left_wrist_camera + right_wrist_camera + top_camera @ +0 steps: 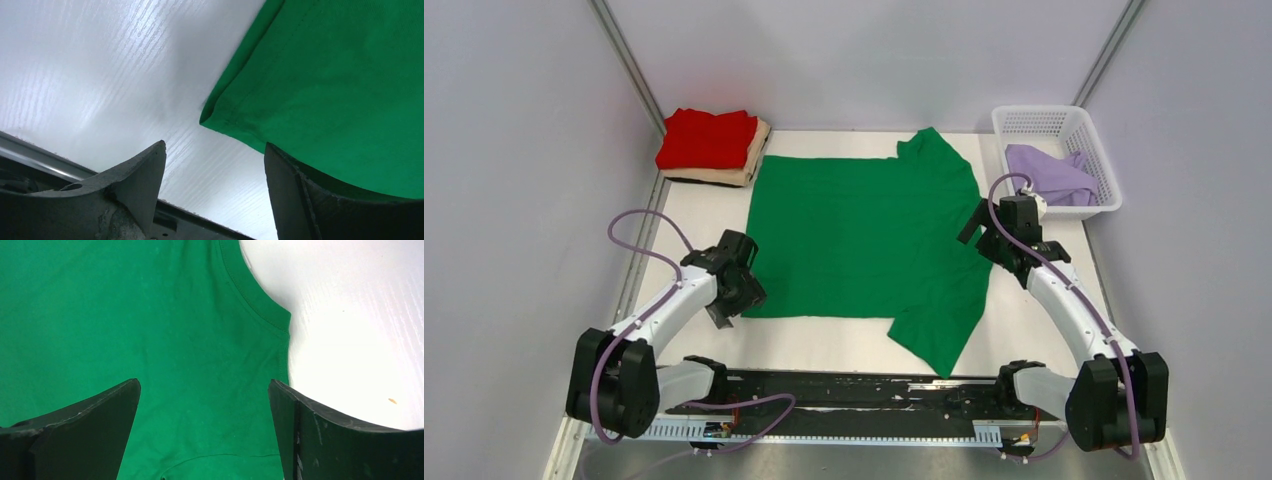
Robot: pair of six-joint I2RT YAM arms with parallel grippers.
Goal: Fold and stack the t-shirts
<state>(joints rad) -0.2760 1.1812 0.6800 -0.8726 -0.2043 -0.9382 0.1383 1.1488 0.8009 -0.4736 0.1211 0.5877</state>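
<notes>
White table point(844, 350) | green t-shirt point(864, 240) flat | left hand point(215, 150), right hand point(204, 385) agape, empty

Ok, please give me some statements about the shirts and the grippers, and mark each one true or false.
1. The green shirt lies spread flat on the table. True.
2. The red shirt is in the basket. False: it lies folded on the tan shirt; the basket holds the lavender shirt.
3. The left gripper and the right gripper are both open. True.
4. The right gripper holds the lavender shirt. False: it hangs over the green shirt and holds nothing.
</notes>
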